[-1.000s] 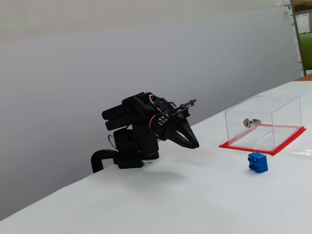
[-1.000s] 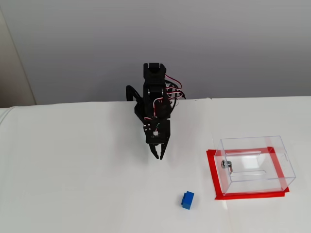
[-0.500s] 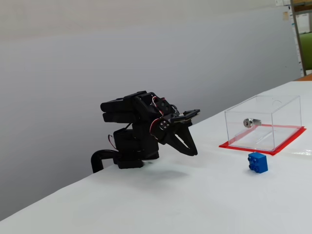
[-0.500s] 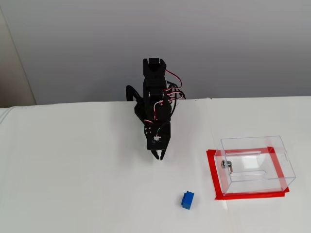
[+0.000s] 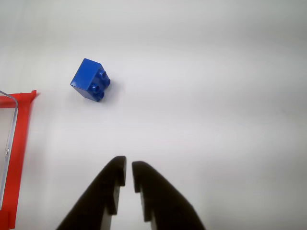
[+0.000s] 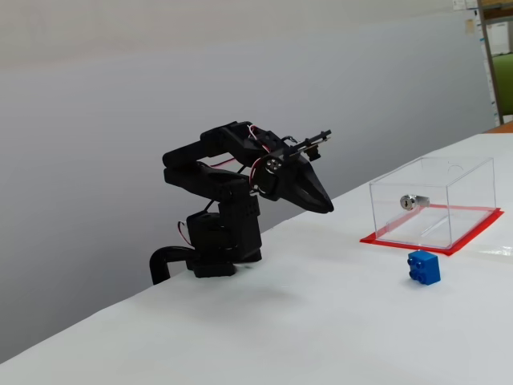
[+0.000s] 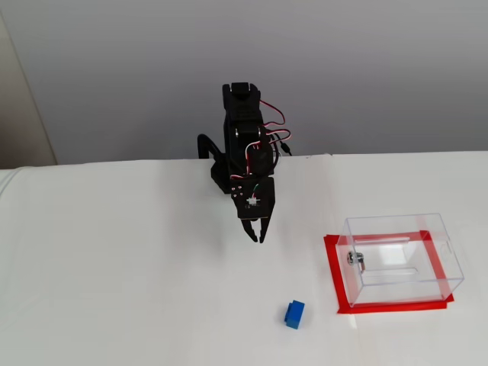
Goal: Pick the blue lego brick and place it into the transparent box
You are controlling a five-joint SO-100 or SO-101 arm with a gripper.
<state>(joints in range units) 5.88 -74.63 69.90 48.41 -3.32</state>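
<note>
The blue lego brick (image 5: 90, 80) lies on its side on the white table, studs facing right in the wrist view. It also shows in both fixed views (image 6: 423, 267) (image 7: 294, 313), just beside the transparent box (image 6: 433, 200) (image 7: 396, 259), outside it. The box's red base corner (image 5: 19, 143) shows at the left edge of the wrist view. My gripper (image 5: 128, 165) (image 6: 327, 208) (image 7: 257, 238) hangs above the table, well short of the brick. Its jaws are nearly together and hold nothing.
A small silver lock piece (image 6: 410, 201) (image 7: 354, 258) sits on the box's wall. The arm's base (image 6: 216, 249) stands near the table's back edge. A grey wall runs behind the table.
</note>
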